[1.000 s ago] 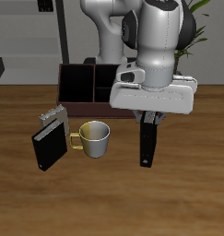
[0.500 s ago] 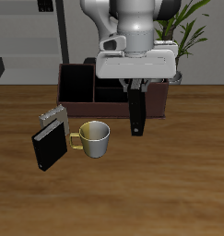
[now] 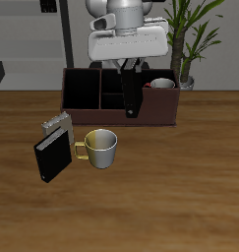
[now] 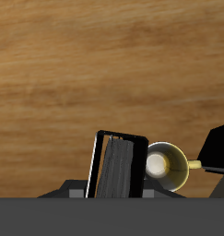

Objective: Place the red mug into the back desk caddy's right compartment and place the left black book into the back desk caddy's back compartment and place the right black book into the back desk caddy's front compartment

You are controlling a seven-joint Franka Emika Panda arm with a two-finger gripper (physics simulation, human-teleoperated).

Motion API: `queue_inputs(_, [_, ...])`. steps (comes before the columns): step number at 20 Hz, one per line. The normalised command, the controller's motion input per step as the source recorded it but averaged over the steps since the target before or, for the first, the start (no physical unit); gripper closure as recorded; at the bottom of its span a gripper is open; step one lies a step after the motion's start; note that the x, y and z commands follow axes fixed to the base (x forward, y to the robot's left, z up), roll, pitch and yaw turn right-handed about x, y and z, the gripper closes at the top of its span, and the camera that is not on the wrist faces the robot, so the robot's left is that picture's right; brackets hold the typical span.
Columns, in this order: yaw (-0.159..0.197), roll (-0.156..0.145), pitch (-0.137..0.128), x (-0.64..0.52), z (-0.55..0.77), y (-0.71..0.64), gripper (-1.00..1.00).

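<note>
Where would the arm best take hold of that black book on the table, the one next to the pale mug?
Probably by its upper edge, from straight above. The black book stands upright near the table's front, so its thin top offers two flat covers for the fingers to pinch. The pale mug and the grey patterned book crowd its sides, leaving the top freest. The gripper is currently busy holding the other black book.

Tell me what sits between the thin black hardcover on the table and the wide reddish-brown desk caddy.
The grey patterned book, right behind that black book; then bare tabletop up to the caddy. Exterior view shows it.
</note>
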Motion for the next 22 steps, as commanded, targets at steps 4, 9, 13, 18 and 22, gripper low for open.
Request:
queue_inputs(4, [-0.024, -0.075, -0.046, -0.36, 0.1, -0.31, 1.0])
queue_inputs(9, [0.025, -0.036, -0.039, -0.42, 0.11, -0.23, 1.0])
queue_inputs(13, [-0.011, -0.044, -0.01, -0.29, 0.06, -0.22, 1.0])
queue_inputs(18, [-0.016, -0.009, -0.005, -0.32, 0.04, -0.12, 1.0])
queue_inputs(22, [-0.074, -0.036, 0.011, -0.44, -0.03, -0.09, 1.0])
